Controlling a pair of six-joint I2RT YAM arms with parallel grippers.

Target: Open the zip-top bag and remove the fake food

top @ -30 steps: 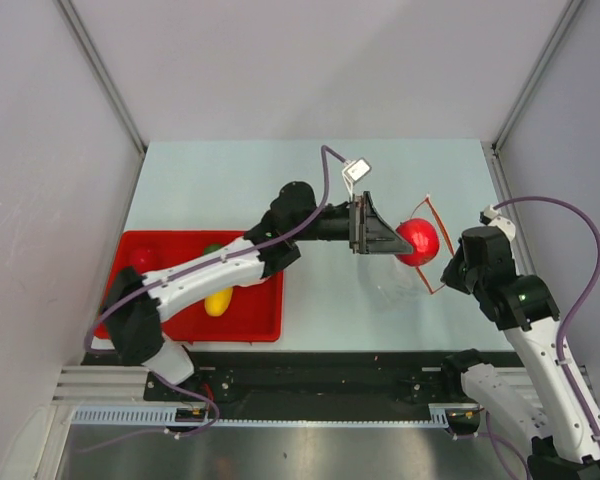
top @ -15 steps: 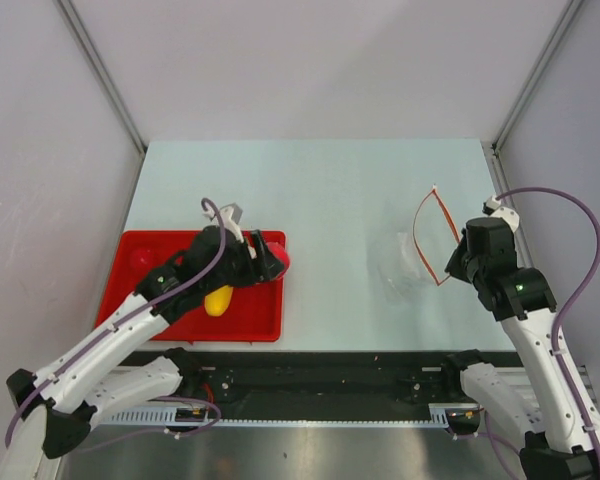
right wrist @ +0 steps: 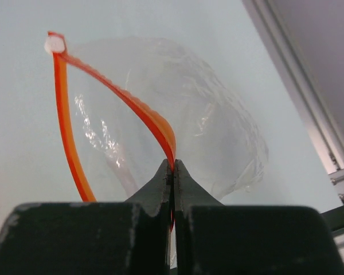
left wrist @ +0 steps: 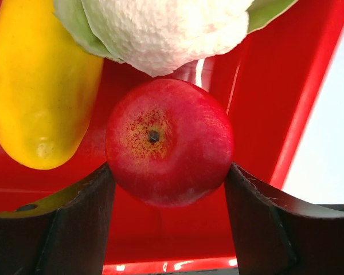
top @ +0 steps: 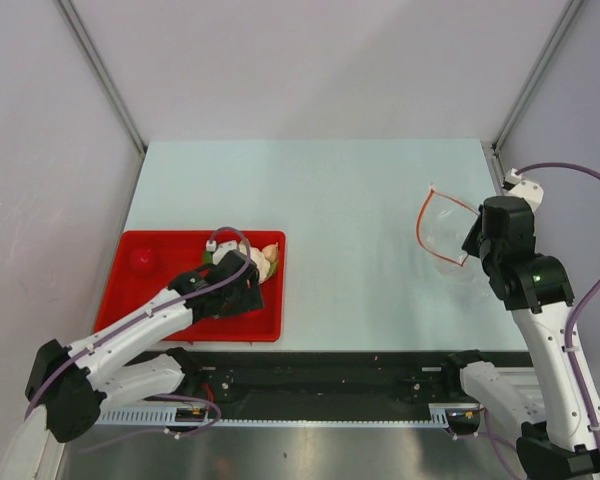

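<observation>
The zip-top bag (top: 442, 226) is clear, with its red zip strip (right wrist: 114, 91) gaping open, and hangs over the table at the right. My right gripper (right wrist: 173, 166) is shut on that strip, and the bag (right wrist: 218, 126) looks empty. At the left, my left gripper (left wrist: 169, 169) is low over the red tray (top: 130, 300), with a red apple (left wrist: 169, 140) of the fake food held between its fingers. A yellow oval (left wrist: 43, 86) and a whitish lumpy piece (left wrist: 160, 28) with green leaves lie just beyond the apple in the tray.
Another red ball (top: 143, 260) rests in the tray's far left corner. The tray's right wall (left wrist: 309, 97) runs close beside the apple. Grey walls enclose the pale table (top: 330, 200) on three sides.
My left arm has swung from the bag's mouth back to the red tray, carrying the red apple. My right gripper has shifted the bag a little right and away.
</observation>
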